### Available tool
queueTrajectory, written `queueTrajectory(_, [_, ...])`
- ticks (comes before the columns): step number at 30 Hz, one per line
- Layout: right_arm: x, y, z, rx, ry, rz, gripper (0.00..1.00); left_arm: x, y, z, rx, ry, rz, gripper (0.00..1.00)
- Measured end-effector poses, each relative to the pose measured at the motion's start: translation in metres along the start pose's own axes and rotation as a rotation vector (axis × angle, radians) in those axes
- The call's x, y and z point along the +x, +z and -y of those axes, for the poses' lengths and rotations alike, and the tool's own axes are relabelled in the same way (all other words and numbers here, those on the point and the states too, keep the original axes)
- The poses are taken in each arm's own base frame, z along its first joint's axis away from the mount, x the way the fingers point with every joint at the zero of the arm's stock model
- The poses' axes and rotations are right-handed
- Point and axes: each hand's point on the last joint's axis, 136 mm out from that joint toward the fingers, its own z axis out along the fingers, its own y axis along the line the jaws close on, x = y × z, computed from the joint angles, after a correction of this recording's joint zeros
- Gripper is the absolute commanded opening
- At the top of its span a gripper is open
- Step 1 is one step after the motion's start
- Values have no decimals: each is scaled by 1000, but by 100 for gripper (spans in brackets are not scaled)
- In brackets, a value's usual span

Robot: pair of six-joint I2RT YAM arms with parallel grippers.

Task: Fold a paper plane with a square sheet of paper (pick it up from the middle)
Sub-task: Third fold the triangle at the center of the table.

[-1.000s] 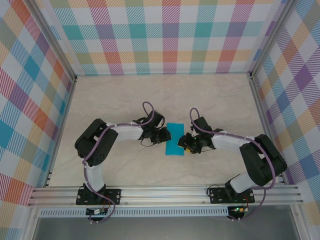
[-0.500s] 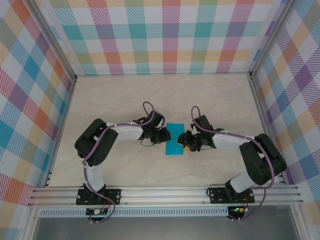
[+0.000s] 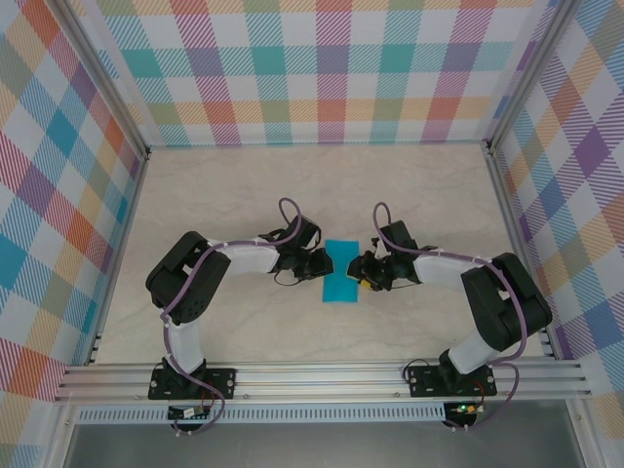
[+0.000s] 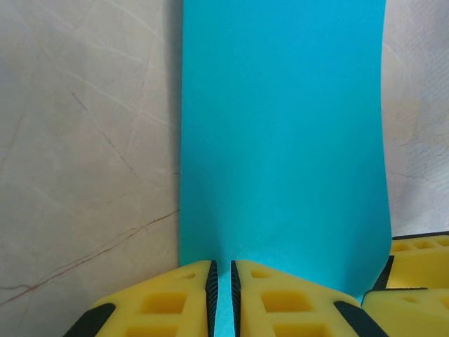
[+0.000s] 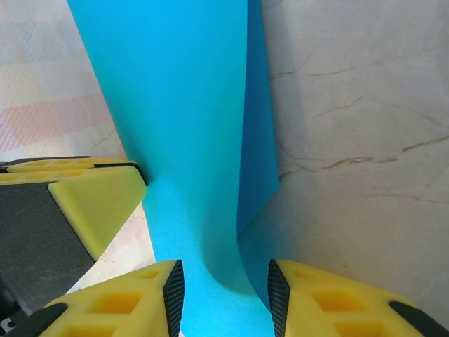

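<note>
On the table (image 3: 224, 195), one sheet (image 3: 340, 271): left gripper (image 4: 223, 272) pinches it, right gripper (image 5: 224, 281) gapes.

The sheet of paper (image 3: 341, 271) lies on the table (image 3: 244, 195). The left gripper (image 3: 324, 264) sits at the sheet's left edge, the right gripper (image 3: 360, 276) at its right edge, both arms nearer than the sheet.

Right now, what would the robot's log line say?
thing: teal paper | left jaws: shut on its edge | right jaws: open around opposite edge
</note>
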Motion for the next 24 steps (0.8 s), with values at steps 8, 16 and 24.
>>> queueTrajectory(8, [-2, -4, -6, -40, -59, -18, 43, 0, 0, 0, -1, 4, -1, 17])
queueTrajectory(16, [-15, -5, -15, -70, -115, -23, 44, 0, 0, 0, -1, 6, -1, 17])
queueTrajectory(24, [-12, -2, -10, -65, -107, -47, 38, 0, 0, 0, -1, 7, -1, 17])
